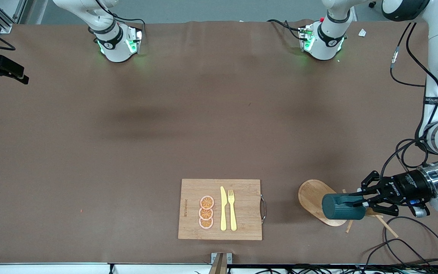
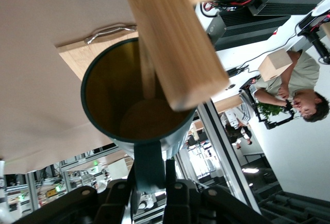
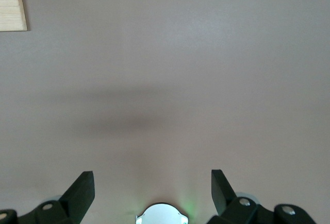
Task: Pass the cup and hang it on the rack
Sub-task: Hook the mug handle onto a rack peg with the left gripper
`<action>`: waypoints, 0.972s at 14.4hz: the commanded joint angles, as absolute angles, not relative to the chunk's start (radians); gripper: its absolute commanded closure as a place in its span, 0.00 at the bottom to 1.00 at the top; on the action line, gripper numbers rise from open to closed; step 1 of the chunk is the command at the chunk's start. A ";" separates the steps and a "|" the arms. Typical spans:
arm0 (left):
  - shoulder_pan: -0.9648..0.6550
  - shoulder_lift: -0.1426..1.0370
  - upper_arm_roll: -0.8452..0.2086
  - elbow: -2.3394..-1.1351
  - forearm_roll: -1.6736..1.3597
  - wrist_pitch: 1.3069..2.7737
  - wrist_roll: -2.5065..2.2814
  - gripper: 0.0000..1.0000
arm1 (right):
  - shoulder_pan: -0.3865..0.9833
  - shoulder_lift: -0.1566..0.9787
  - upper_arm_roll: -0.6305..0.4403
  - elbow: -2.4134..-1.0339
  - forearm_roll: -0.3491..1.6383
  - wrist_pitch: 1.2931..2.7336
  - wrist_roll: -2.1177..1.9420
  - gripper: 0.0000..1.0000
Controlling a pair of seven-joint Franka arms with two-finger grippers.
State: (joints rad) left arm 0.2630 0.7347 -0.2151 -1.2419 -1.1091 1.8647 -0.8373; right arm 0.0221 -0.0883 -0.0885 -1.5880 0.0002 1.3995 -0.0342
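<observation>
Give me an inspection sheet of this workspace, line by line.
Surface: brown table cover, a few creases.
Job's things: teal cup on its side, held over the wooden rack; rack post crosses the cup's mouth.
Clutter: bamboo cutting board with three orange slices, yellow knife, yellow fork.
Grippers: left pincer shut on the cup's handle; right pincer open over bare table, waiting.
Cables: black loops near the rack.
Surroundings: a person in the left wrist view.
</observation>
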 commanded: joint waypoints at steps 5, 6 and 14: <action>0.307 0.761 -0.219 -1.235 -1.135 1.793 -0.766 0.97 | 0.020 -0.117 -0.087 -1.617 0.002 1.396 -0.017 0.00; 0.314 0.764 -0.219 -1.235 -1.135 1.792 -0.764 0.97 | 0.020 -0.117 -0.087 -1.617 0.005 1.396 -0.017 0.00; 0.339 0.772 -0.219 -1.241 -1.131 1.790 -0.716 0.97 | 0.021 -0.117 -0.087 -1.615 0.012 1.394 -0.018 0.00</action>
State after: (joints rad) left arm 0.3250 0.7631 -0.2150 -1.2424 -1.1100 1.8054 -0.7498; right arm 0.0218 -0.0883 -0.0895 -1.5885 0.0025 1.3918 -0.0310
